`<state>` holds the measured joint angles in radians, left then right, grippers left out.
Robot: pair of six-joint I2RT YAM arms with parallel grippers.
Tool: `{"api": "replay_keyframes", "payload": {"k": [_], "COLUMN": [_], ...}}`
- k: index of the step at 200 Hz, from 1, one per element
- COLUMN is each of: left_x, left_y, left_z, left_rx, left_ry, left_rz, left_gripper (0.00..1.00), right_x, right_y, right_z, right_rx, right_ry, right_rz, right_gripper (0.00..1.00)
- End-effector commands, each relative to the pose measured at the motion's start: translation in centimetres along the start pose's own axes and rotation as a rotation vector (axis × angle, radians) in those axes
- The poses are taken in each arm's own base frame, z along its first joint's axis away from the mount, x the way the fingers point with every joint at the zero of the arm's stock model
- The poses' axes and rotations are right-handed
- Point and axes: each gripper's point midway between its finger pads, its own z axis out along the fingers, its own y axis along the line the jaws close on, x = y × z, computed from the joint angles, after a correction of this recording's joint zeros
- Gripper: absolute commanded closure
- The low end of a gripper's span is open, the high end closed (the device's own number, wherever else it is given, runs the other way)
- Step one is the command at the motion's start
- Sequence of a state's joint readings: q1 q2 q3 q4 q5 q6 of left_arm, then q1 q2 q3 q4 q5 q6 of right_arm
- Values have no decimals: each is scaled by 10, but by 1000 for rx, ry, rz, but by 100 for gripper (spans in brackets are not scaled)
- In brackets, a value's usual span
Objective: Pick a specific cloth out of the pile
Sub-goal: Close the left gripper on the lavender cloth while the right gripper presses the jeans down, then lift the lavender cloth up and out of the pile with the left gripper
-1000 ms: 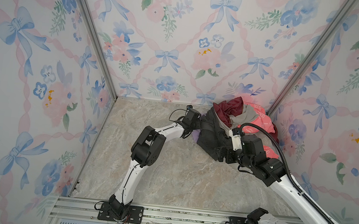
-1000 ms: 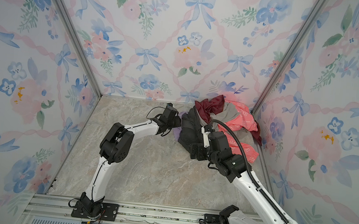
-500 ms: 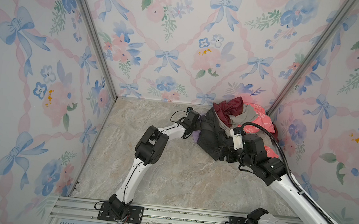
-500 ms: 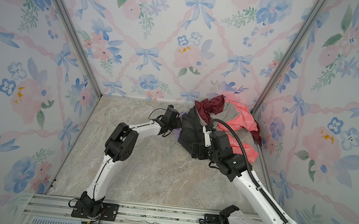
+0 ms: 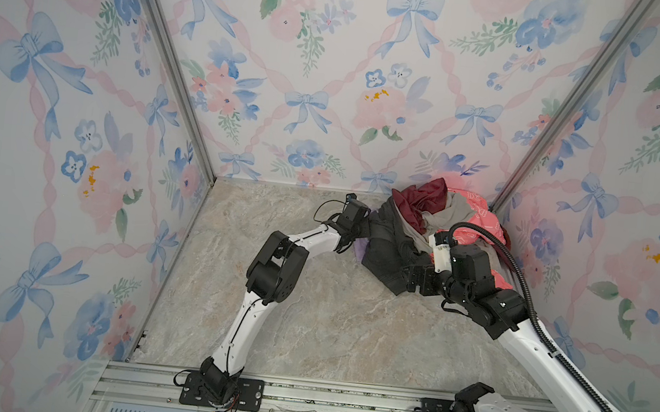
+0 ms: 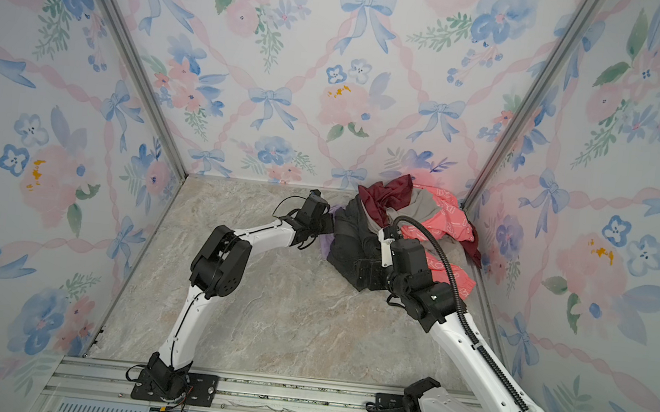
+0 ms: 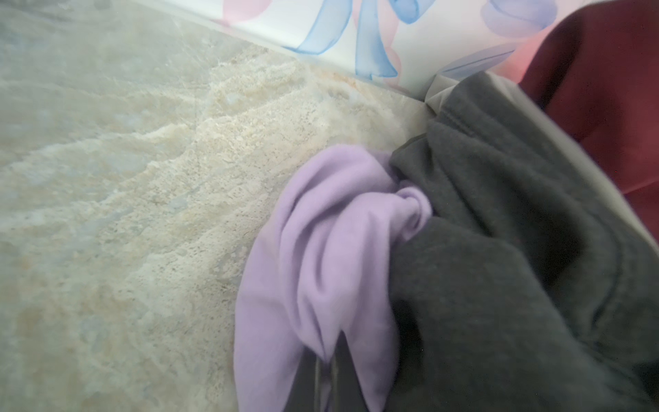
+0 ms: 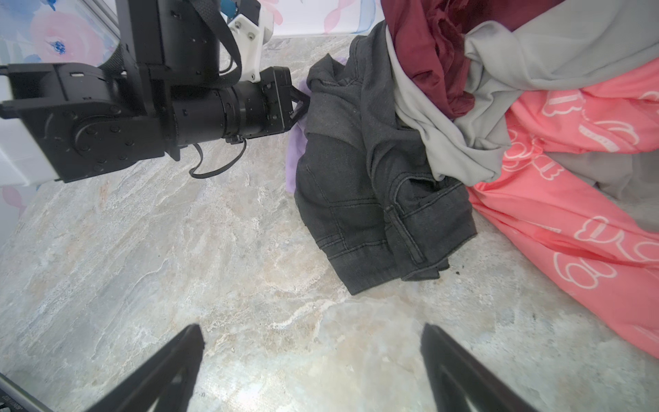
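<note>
The cloth [image 7: 321, 249] is plain lavender, and most of it lies under the dark grey garment [image 8: 356, 160] at the pile's left edge. In both top views only a small fold of the cloth [image 5: 358, 248] [image 6: 325, 246] shows. My left gripper [image 7: 330, 360] is shut on a bunched fold of it, low at the pile's edge [image 8: 303, 103]. The pile [image 5: 435, 222] of maroon, beige-grey and coral-pink garments fills the back right corner. My right gripper [image 8: 313, 342] stands open over bare floor just in front of the pile, holding nothing.
The marble-patterned floor [image 5: 308, 317] stretches left and forward of the pile. Flowered walls close in the back and both sides, and the pile leans on the back right corner post [image 5: 500, 200]. The right arm's black cable [image 5: 514, 268] arches over the coral garment.
My left gripper has shut on the lavender cloth at the pile's edge, and that arm's elbow has shifted slightly. The right arm has barely moved.
</note>
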<state>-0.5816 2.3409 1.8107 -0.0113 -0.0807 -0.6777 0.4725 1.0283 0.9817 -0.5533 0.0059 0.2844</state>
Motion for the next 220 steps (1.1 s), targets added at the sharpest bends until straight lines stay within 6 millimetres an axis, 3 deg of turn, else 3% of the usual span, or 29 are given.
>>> {"api": "replay_keyframes", "payload": {"k": [1, 47, 119, 172, 220], "left_x": [-63, -103, -170, -213, -238], "left_y": [-50, -93, -166, -197, -219], "left_z": [-47, -93, -193, -256, -295], "left_rx": [107, 185, 352, 444, 533], "left_ry": [-136, -235, -425, -552, -626], "left_rz": [33, 80, 158, 163, 152], "left_gripper": [100, 100, 100, 100, 100], "right_x": [-10, -17, -19, -27, -36], "right_y": [-4, -15, -18, -18, -18], "right_z": [-1, -10, -19, -30, -34], "right_rx": [4, 22, 21, 18, 11], "right_ry": [-32, -66, -106, -158, -207], "right_rz": [4, 43, 62, 68, 73], "right_gripper": [2, 2, 2, 2, 2]}}
